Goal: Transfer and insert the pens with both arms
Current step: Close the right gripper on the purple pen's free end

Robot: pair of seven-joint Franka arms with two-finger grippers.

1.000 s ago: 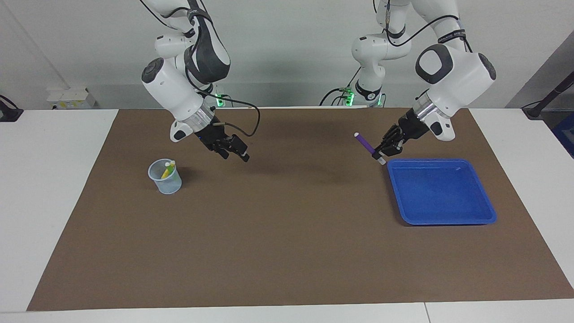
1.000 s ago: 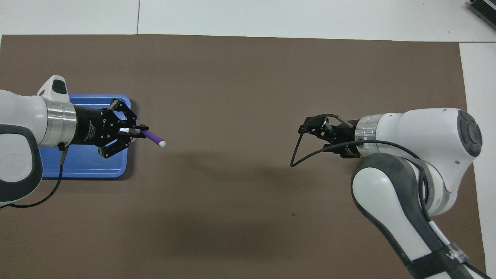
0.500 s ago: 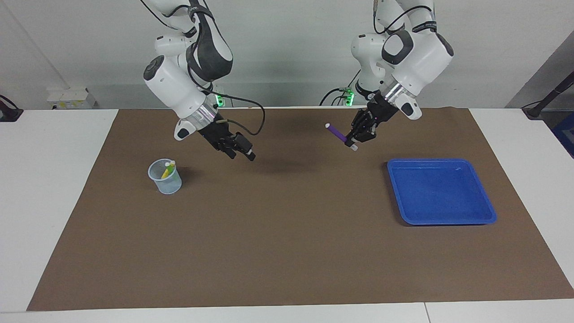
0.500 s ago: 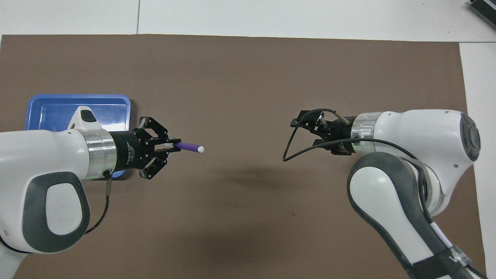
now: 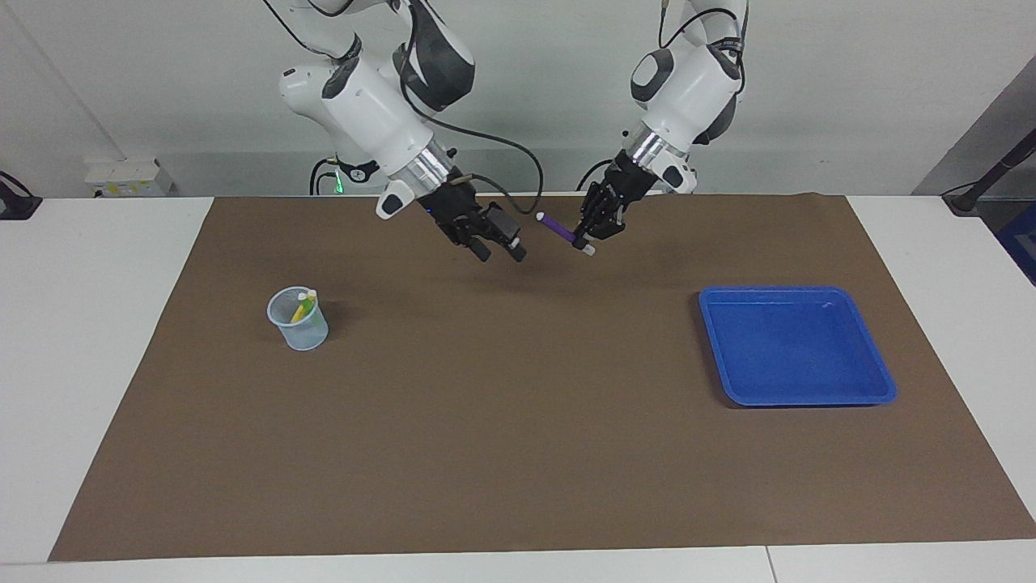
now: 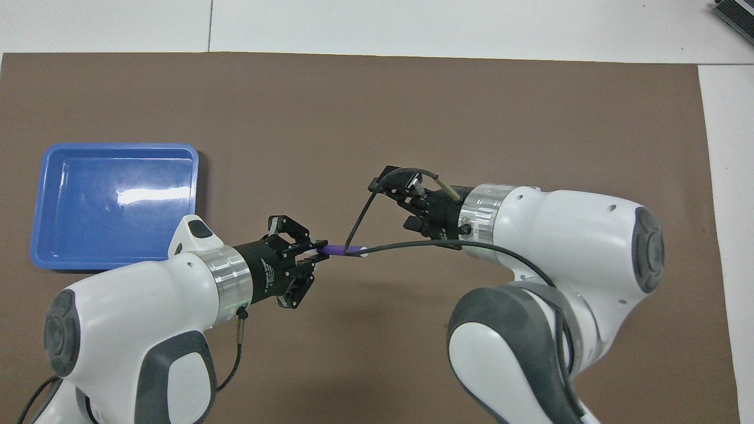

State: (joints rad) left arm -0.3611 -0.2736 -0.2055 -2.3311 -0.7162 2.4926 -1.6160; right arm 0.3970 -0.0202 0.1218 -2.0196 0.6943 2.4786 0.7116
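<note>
Brown mat (image 5: 518, 453) covered most of the tabletop (image 5: 97, 364), and both arms reached in over it, between the tray and the cup. Measured from the blue tray (image 5: 878, 389), which lay bare toward the left arm's end, the clear cup (image 5: 312, 334) stood well apart toward the right arm's end. A yellow pen (image 5: 299, 312) and a green pen (image 5: 308, 304) leaned inside it.

Up in the air over the mat, the left gripper (image 5: 589, 236) was clamped on the purple pen (image 5: 557, 229) near one pale end. The pen's long axis ran away from the tray and pointed at the right gripper (image 5: 500, 253). Its free end (image 6: 362, 251) led, tilted slightly upward. The right gripper's fingers (image 5: 519, 255) stood apart with nothing between them, just beside that free end but not touching it.

From overhead the right gripper (image 6: 392, 203) sat a little farther from the robots than the pen's line, and its black cable (image 6: 353, 227) crossed in front of the pen's tip. The handover probably called for the open jaws to shift across onto the pen's axis and close around the free half. The right arm was the only one near enough to receive it.

The pen was short, slim and straight, with a glossy purple barrel and whitish ends. It would likely be light, rigid and easy to pinch across its width.
</note>
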